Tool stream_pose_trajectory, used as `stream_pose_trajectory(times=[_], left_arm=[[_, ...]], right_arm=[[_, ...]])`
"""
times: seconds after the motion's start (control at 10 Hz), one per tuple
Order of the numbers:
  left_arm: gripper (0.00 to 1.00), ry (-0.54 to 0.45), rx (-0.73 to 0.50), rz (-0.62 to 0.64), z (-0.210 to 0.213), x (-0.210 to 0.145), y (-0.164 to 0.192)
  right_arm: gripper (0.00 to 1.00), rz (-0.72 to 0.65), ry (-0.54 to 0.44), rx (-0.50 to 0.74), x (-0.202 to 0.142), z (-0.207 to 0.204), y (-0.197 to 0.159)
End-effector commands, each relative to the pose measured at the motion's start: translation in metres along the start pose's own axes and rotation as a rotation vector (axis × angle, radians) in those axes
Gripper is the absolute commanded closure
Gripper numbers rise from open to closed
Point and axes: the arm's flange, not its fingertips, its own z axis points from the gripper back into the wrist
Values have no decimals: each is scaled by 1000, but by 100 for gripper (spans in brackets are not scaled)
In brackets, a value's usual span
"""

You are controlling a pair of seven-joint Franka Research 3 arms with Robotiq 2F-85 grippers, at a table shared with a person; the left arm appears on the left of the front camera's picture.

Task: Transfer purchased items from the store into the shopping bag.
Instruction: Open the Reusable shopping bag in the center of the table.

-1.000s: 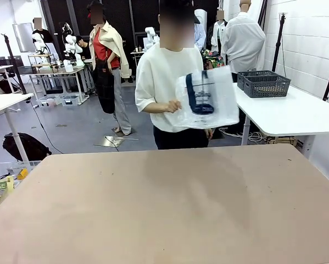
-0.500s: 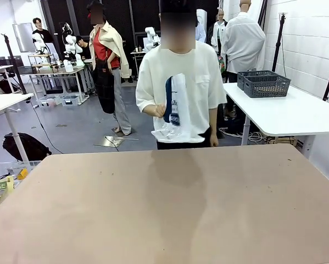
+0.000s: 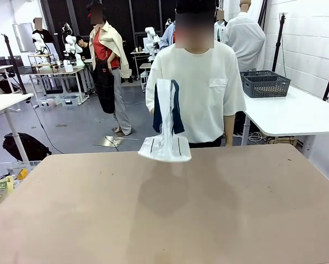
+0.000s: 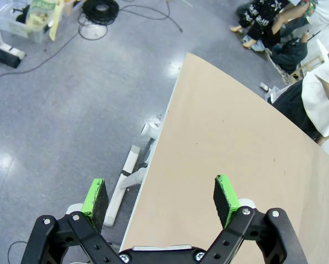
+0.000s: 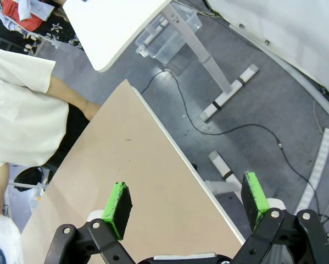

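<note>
Dangling well beyond left gripper (image 4: pixel 159 191), right gripper (image 5: pixel 185 191), shopping bag (image 3: pixel 165 147) (translucent)

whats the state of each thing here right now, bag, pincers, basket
shopping bag: held up by the person, hanging slack at the far edge of the table; whether it touches the table, cannot tell
left pincer: open, empty
right pincer: open, empty
mesh basket: upright on the white side table
</note>
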Motion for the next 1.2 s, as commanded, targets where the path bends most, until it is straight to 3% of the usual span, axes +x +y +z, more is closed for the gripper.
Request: stream_pose_trajectory(times=[0.0, 1.1], left_arm=[[0, 1, 12, 13, 3, 1, -2], [0, 1, 12, 13, 3, 1, -2]], right_arm=[[0, -5, 8, -5, 1, 2, 3], [0, -5, 8, -5, 1, 2, 3]])
